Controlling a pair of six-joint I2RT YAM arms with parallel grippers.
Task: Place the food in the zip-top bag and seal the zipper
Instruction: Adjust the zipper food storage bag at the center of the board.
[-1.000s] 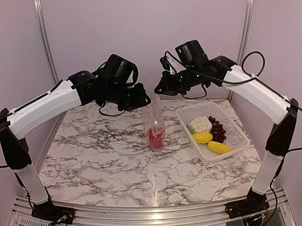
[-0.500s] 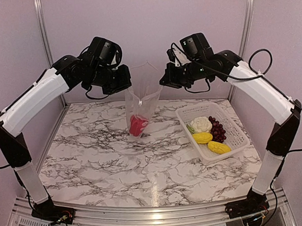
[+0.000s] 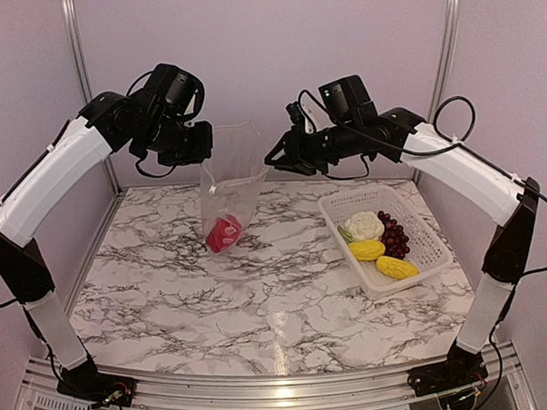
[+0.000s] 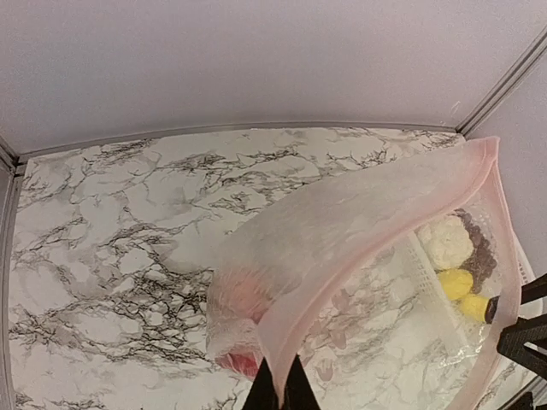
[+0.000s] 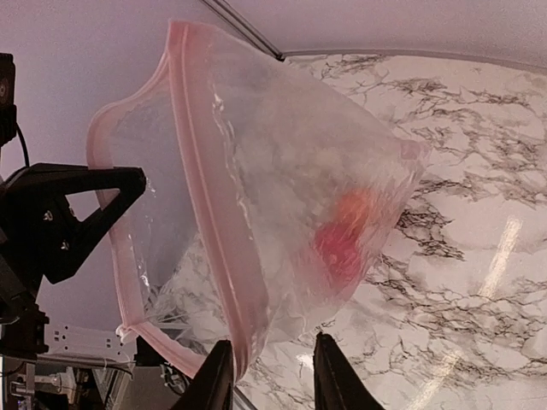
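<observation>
The clear zip-top bag point(image 3: 237, 170) hangs above the table with a red piece point(image 3: 224, 233) in its bottom corner. In the right wrist view, an orange tint shows just above the red piece point(image 5: 342, 249). My left gripper point(image 3: 205, 144) is shut on the pink zipper strip point(image 4: 376, 248) at the bag's left top corner point(image 4: 279, 389). My right gripper point(image 3: 273, 160) is at the right top corner. Its jaws stand apart point(image 5: 272, 376), and the zipper strip point(image 5: 205, 196) ends beside its left finger. Cauliflower point(image 3: 364, 225), grapes point(image 3: 395, 236) and two yellow pieces point(image 3: 366, 250) point(image 3: 396, 267) lie in the basket.
The white lattice basket point(image 3: 431, 245) sits at the right of the marble table point(image 3: 259, 296), below my right arm. Pink walls with metal posts point(image 3: 79, 77) close in the back and sides.
My left arm has carried the hanging bag to the left, from near the basket to left of centre. The red piece has swung with it.
</observation>
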